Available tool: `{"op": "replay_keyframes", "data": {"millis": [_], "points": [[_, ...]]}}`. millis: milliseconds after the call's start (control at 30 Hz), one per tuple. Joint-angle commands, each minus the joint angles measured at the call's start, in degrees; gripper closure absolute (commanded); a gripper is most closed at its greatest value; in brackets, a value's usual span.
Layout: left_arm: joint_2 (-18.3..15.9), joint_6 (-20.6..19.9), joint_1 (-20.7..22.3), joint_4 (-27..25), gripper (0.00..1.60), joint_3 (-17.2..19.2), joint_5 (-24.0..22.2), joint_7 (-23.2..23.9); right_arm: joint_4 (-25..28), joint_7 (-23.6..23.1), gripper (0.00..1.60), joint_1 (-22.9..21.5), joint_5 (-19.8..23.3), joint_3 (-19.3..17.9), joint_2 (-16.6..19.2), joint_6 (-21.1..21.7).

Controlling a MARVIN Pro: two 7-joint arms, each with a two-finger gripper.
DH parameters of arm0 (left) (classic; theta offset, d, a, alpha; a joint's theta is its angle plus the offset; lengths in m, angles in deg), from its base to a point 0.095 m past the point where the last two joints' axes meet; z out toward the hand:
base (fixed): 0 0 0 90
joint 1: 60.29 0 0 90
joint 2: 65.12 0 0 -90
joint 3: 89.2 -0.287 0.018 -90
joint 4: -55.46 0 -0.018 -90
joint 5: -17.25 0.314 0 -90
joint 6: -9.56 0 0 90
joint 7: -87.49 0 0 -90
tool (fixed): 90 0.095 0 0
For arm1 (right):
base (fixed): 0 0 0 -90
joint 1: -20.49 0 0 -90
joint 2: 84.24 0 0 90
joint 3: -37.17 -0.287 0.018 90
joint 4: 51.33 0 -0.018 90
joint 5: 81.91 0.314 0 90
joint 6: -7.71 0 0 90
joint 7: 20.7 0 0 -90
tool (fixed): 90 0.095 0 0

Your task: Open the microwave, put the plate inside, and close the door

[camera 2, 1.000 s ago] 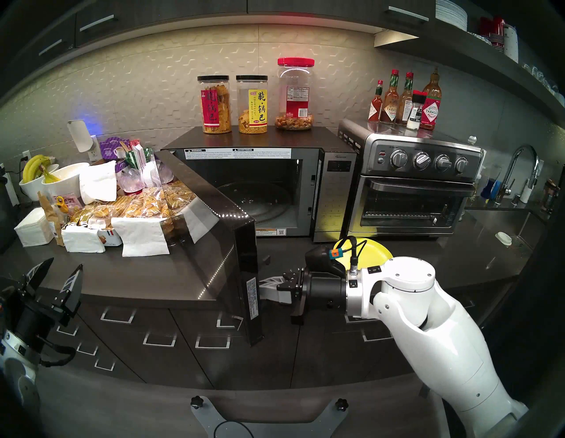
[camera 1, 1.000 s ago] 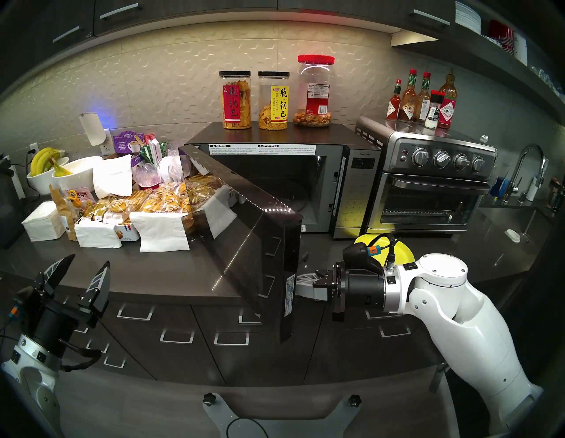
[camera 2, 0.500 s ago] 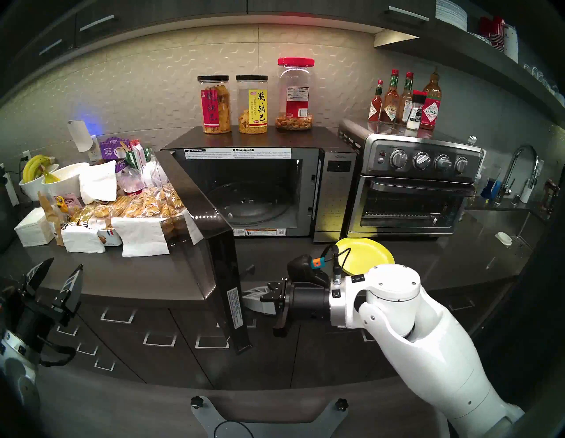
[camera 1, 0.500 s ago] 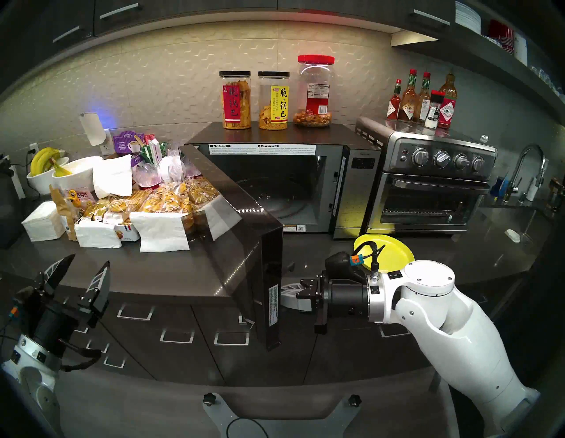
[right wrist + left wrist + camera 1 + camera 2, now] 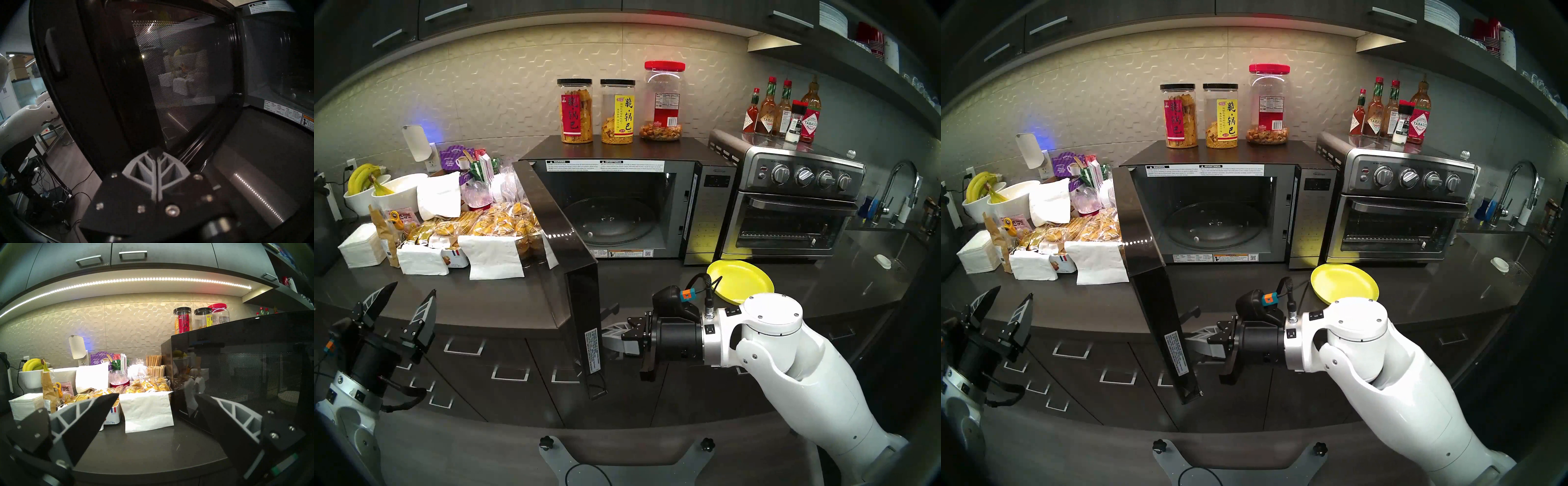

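Pressed together and empty, my right gripper [image 5: 608, 334] sits at the inner face of the microwave door [image 5: 582, 305], which stands swung wide from the Panasonic microwave [image 5: 653, 152]; the head view shows the bare glass turntable [image 5: 612, 220] inside and the yellow plate [image 5: 741, 281] on the counter [image 5: 500, 302], just right of the microwave's front. My left gripper [image 5: 400, 303] hovers spread apart, well left of the door. From my left wrist, the fingers [image 5: 95, 414] frame a white napkin [image 5: 146, 411] left of the microwave. From my right wrist, closed fingertips [image 5: 155, 153] meet the door's mesh window [image 5: 178, 76].
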Motion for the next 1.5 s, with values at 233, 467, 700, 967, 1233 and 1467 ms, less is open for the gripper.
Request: {"op": "replay_keyframes", "data": {"millis": [233,467,700,967,1233,1467], "points": [[0.0,-0.2,0.2,-1.1,0.00,0.3,0.1,0.1,5.0,1.7,1.60,-0.3,0.3,2.9,-2.8,1.7],[0.2,-0.3,0.3,-1.1,0.00,0.3,0.1,0.2,5.3,3.0,1.60,-0.4,0.1,4.7,-3.7,2.9],[0.3,-0.4,0.4,-1.1,0.00,0.4,0.2,0.3,5.4,3.8,1.60,-0.3,0.2,5.0,-3.8,3.1],[0.4,-0.5,0.6,-1.1,0.00,0.4,0.3,0.5,4.6,4.3,1.60,-0.4,0.4,4.3,-3.3,2.4],[0.6,-0.6,0.7,-1.1,0.00,0.4,0.3,0.6,3.9,4.2,1.60,-0.5,0.7,2.8,-3.0,2.0],[0.7,-0.7,0.8,-1.1,0.00,0.4,0.4,0.7,3.4,3.6,1.60,-0.3,0.8,1.9,-2.6,1.5]]}}
